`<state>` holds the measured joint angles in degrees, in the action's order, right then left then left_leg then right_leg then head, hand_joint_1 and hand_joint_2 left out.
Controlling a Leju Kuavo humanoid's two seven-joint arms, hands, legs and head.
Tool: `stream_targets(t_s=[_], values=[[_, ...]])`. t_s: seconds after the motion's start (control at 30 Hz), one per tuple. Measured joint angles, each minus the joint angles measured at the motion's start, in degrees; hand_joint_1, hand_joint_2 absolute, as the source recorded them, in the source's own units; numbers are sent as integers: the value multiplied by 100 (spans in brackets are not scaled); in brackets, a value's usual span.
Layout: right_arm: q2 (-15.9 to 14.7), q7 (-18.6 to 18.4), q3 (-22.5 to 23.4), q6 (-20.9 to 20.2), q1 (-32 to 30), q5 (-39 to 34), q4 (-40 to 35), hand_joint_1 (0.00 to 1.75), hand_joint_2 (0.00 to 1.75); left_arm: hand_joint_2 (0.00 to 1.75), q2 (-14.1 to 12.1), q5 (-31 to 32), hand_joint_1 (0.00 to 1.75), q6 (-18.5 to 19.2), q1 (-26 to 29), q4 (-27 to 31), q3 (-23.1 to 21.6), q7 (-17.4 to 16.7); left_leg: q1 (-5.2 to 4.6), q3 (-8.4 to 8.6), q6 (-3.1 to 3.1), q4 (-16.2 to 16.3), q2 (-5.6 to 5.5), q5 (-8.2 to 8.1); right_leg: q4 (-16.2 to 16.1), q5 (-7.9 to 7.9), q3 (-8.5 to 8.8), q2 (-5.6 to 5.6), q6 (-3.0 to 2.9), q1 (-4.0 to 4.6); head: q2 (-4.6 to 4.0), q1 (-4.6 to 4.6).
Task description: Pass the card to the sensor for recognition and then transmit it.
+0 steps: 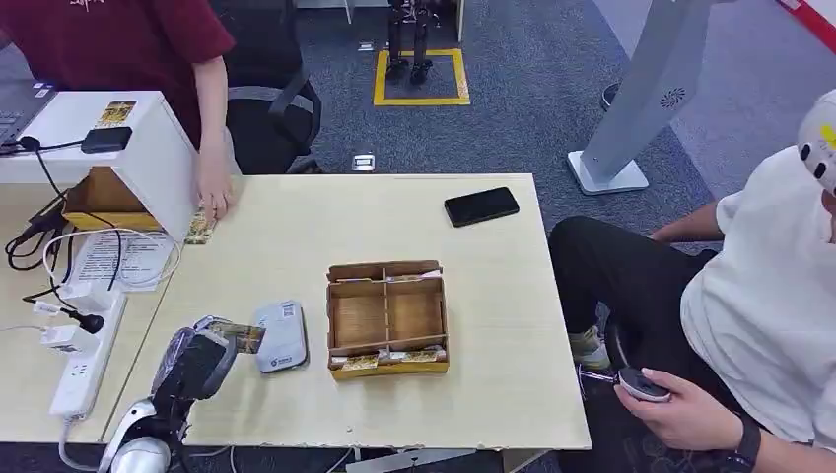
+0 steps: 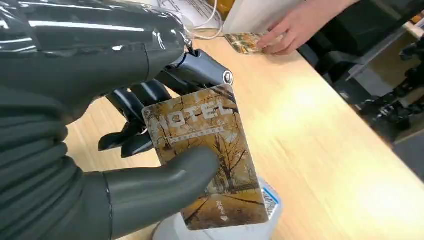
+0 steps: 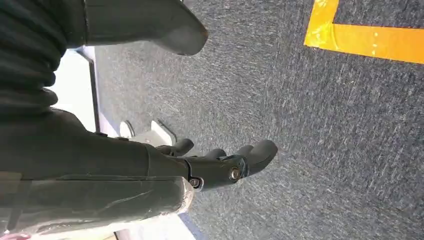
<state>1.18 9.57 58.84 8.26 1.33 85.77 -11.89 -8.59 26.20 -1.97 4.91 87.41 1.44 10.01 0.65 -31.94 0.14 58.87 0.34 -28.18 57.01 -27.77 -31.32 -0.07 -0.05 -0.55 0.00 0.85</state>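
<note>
- Left hand (image 1: 202,357) at the near left part of the table (image 1: 493,296), holding a card (image 1: 240,337) just beside or over the sensor (image 1: 281,336); from the head view alone, hard to say if card and sensor touch.
- In the left wrist view, much clearer: card (image 2: 212,155) pinched between the thick thumb in front and dark fingers (image 2: 130,107) behind, autumn trees and the word "HOTEL" printed on it, lower end right over the white sensor (image 2: 250,225).
- Left hand (image 2: 90,125) closed around the card, fingers curled behind it.
- Right hand (image 3: 165,170) seen in the right wrist view, over grey carpet (image 3: 325,125) with a yellow tape line (image 3: 370,40); fingers apart and a little bent, nothing held.
- From the head view: wooden tray (image 1: 386,317) with compartments just right of the sensor, some cards standing in its near slot; black phone (image 1: 481,206) at the far right of the table.
- A person's hand (image 1: 212,192) resting on another card (image 1: 200,229) at the far left edge, beside a white box (image 1: 148,148); same hand (image 2: 295,30) and card (image 2: 242,42) also in the left wrist view.
- Second person in white seated at the right, holding a small device (image 1: 646,385).
</note>
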Motion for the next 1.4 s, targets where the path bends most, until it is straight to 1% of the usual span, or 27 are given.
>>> stream_targets(t_s=[0.13,0.3,0.43,0.53,0.8,0.97,1.07,1.23,1.4], values=[[9,22,0,15,5,15,0,0,175,175,63,234,175,-112,-36,-107,-118,-48,0,0,0,0,0,0,0,0,0,0,0,0,0,0],[11,-2,0,15,7,53,0,0,175,175,225,293,175,-206,-140,-212,-221,-48,0,-1,0,0,0,0,-1,0,-1,-1,0,0,0,-2],[18,4,0,15,23,96,0,0,175,175,402,308,175,-299,-399,-389,-302,-76,0,-1,0,0,-1,0,-1,1,1,-1,1,0,0,-2],[26,-6,-2,13,27,118,0,0,175,175,476,484,175,-439,-571,-527,-413,-144,0,1,0,1,0,0,0,2,1,-1,1,-1,0,-2],[29,-15,-2,7,27,118,0,0,175,175,527,573,175,-525,-719,-708,-531,-179,0,-1,0,1,0,0,0,1,-2,1,1,0,0,0],[31,-65,-2,-13,26,146,0,0,175,175,533,564,175,-564,-759,-805,-534,-206,0,-1,0,1,0,0,0,1,-3,1,1,0,0,-2],[37,-30,-2,-9,28,184,0,0,175,175,575,584,175,-599,-829,-931,-534,-221,0,-2,0,1,-1,1,0,1,-1,0,1,0,0,-2],[44,-2,-2,0,33,225,0,0,175,175,579,717,175,-861,-946,-1178,-529,-273,0,-1,0,1,0,1,0,3,0,1,2,0,0,0],[42,-4,-2,-2,35,238,0,0,175,175,568,754,175,-958,-1013,-1323,-514,-284,0,-3,0,1,-1,1,0,2,-1,0,1,0,0,-2]])
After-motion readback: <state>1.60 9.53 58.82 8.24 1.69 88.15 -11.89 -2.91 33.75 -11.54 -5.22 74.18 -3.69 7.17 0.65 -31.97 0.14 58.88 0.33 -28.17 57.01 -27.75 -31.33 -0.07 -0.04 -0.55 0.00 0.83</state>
